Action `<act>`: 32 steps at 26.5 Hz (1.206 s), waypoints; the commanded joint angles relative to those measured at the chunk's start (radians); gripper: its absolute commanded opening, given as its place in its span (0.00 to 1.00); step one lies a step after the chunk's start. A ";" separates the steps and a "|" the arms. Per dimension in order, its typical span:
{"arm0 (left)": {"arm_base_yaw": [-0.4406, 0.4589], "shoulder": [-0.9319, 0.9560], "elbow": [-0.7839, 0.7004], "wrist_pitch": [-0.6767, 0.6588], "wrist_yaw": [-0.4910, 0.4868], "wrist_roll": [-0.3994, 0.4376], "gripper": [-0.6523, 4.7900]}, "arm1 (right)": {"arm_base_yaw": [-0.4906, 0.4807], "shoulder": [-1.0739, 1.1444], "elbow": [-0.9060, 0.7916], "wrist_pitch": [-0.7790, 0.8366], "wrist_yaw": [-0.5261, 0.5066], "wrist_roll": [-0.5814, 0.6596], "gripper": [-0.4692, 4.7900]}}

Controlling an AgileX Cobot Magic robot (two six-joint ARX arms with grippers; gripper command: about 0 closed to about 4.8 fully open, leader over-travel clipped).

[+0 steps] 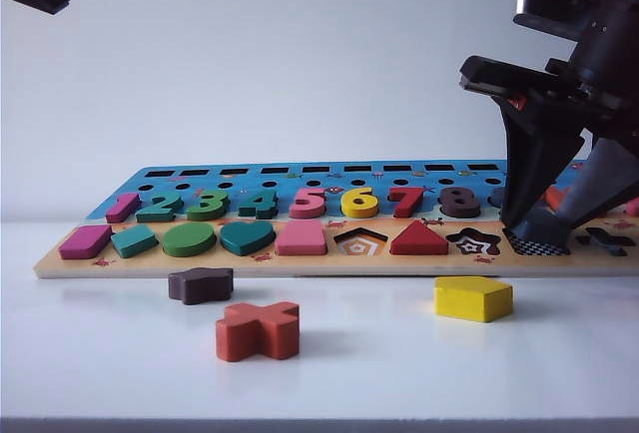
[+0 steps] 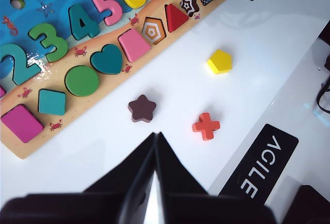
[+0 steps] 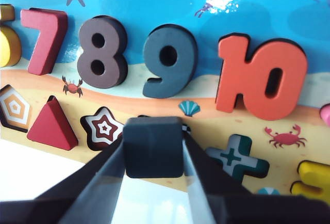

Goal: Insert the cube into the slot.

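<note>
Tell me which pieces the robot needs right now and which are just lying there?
Needed: cube, held in the right gripper; checkered square slot.
Lying about: yellow pentagon block, brown star block, red cross block; left gripper shut, idle.

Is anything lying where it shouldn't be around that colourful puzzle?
Yes: three shapes lie loose on the white table in front of the board: a brown star, an orange cross, a yellow pentagon. Their recesses are empty. The right claw grips the cube; the left claw is shut.
</note>
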 commanded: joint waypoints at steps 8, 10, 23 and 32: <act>0.001 0.001 0.003 0.014 0.006 0.004 0.14 | 0.002 0.004 0.001 -0.024 -0.019 0.003 0.12; 0.001 0.001 0.003 0.014 0.006 0.004 0.14 | 0.002 0.004 0.001 -0.027 -0.022 0.003 0.12; 0.001 0.001 0.003 0.014 0.005 0.004 0.14 | 0.002 0.004 0.001 0.010 -0.021 0.003 0.13; 0.001 0.001 0.003 0.014 0.006 0.004 0.14 | 0.002 0.003 0.002 0.039 -0.021 0.002 0.26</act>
